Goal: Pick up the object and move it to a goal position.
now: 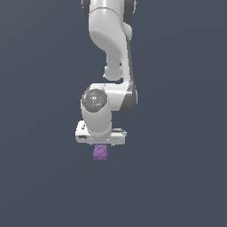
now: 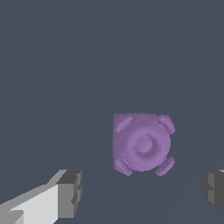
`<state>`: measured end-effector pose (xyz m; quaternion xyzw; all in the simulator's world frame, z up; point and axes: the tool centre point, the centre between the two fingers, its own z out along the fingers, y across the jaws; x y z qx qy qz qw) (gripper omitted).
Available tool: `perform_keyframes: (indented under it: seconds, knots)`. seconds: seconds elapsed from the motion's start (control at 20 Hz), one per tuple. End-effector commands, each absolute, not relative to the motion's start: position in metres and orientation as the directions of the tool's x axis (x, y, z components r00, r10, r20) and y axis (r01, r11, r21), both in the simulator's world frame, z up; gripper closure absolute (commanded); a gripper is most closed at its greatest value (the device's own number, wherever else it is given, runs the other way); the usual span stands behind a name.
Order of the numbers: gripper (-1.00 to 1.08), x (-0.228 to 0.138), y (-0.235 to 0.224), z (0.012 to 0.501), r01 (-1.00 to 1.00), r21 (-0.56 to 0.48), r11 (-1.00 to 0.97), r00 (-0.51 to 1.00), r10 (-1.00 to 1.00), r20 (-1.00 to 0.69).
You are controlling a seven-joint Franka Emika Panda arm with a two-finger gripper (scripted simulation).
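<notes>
Above the floor: the white jointed Panda arm point(image 1: 108, 66) hung down over the plain dark grey ground point(image 1: 40, 177), its wrist pointing straight at the surface.
Hand: the white two-fingered gripper with dark grey pads point(image 2: 142, 192) stood with its jaws wide apart and nothing between them; one dark pad point(image 2: 71, 192) and its opposite point(image 2: 214, 189) showed at either edge of the wrist view.
Object: the small purple, bumpy, roughly cube-shaped lump with a ring mark on its face point(image 2: 141, 143) lay on the ground just below the hand; in the exterior view point(image 1: 100, 152) it peeked out under the hand's body.
Alignment: the lump seemed to sit off the line joining the pads, though the wrist view's angle made this hard to judge.
Step in hand: approach for the grasp. To do it well, the gap should be centred over the lump, the descent kept vertical, and the pads closed on two flat faces, not the bumpy corners.
Writing: none could be read; only the circular mark showed.
</notes>
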<state>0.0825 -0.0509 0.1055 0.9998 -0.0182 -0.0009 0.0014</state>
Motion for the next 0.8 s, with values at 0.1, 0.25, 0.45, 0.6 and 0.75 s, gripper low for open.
perform_keyframes:
  seconds: [0.1, 0.25, 0.45, 0.6, 0.75]
  knots:
    - [-0.92, 0.091, -0.06, 0.095, -0.047, 0.001, -0.999, 0.999, -0.047, 0.0]
    - [-0.92, 0.094, -0.063, 0.091, -0.051, 0.0, -0.999, 0.999, -0.051, 0.0]
    - [-0.92, 0.094, -0.064, 0.09, -0.052, 0.0, -0.999, 0.999, -0.052, -0.001]
    - [-0.92, 0.094, -0.064, 0.086, -0.052, 0.0, -0.999, 0.999, -0.052, -0.001]
    - [-0.92, 0.094, -0.064, 0.075, -0.052, 0.0, -0.999, 0.999, -0.052, -0.001]
